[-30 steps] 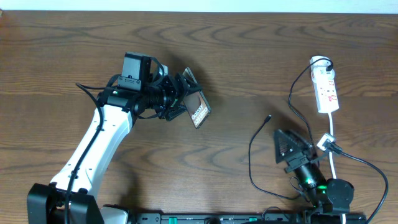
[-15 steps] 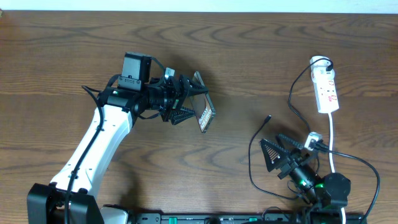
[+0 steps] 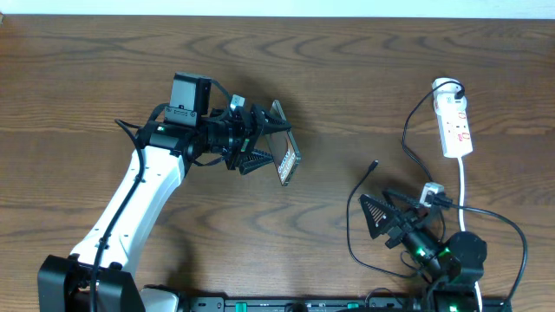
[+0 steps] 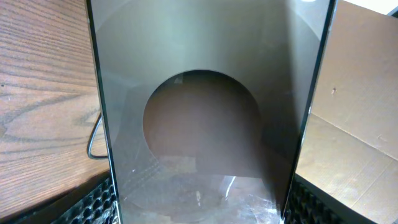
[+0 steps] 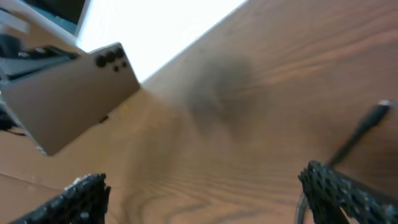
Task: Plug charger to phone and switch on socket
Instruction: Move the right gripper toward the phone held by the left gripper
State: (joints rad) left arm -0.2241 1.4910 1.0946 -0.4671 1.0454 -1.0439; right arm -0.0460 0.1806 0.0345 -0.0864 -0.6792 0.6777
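my left gripper [image 3: 263, 146] clamps the phone [image 3: 284, 158], tilted on edge, mid-bench. my right gripper [image 3: 380, 222] gapes empty near the front edge, the charger [image 3: 373, 164] tip just beyond it, the socket [image 3: 454, 126] by the right edge.

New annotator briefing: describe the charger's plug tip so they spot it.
On the brown wooden table, far right, sits a white power strip with red markings. Left of it loops a thin black cable; its free end is the small black plug tip, not the thicker white cord.
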